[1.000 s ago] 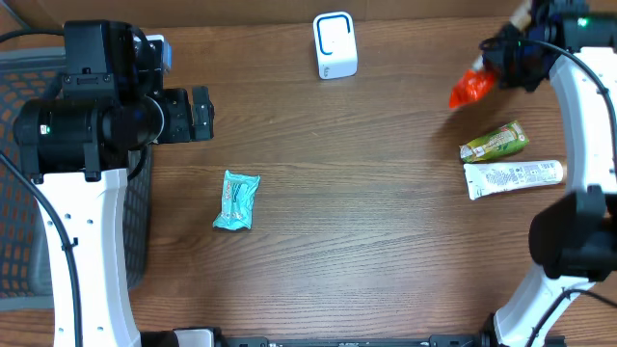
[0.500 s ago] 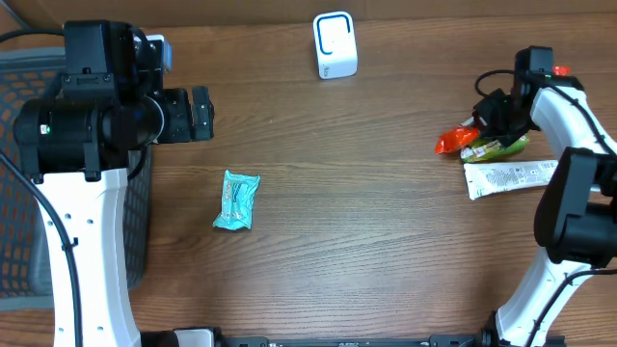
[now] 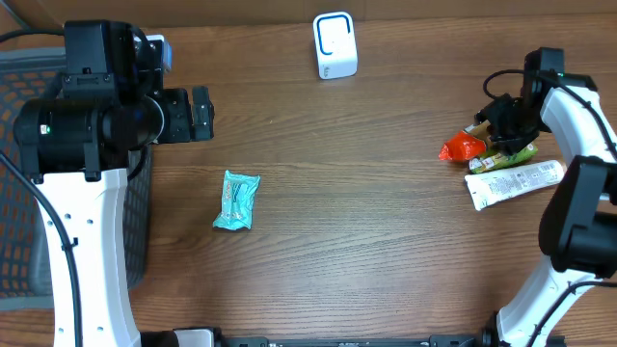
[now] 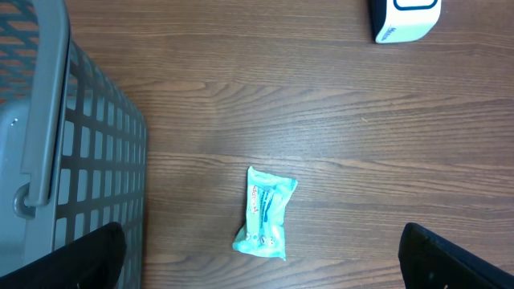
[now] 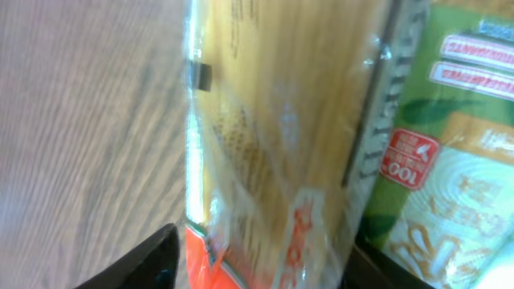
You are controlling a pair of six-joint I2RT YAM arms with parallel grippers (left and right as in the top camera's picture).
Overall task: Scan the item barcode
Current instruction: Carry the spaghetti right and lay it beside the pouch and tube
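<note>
1. The wooden table (image 3: pixel 366 241) fills our overhead view.
2. A grey mesh basket (image 3: pixel 24 173) stands at its left edge, partly under the left arm.
3. The left gripper (image 3: pixel 201 114) hangs just right of the basket, its jaws spread wide with nothing between them.
4. The right gripper (image 3: pixel 496 130) is low at the far right, directly over a cluster of packages. The wrist view is blurred and very close, so we cannot tell whether its jaws clamp anything or merely straddle it.
5. A white tube (image 3: pixel 516 179) lies nearest us in that cluster.
6. A green pouch (image 3: pixel 513 152) lies just beyond the tube, touching it.
7. The orange-ended packet (image 3: pixel 461 147), the item to scan, lies on the table at the pouch's left end, between the right gripper's fingers, well apart from the scanner.
8. A teal packet (image 3: pixel 236 200) lies alone, left of centre.
9. The white scanner (image 3: pixel 335 45) stands at the far edge, centre.
</note>
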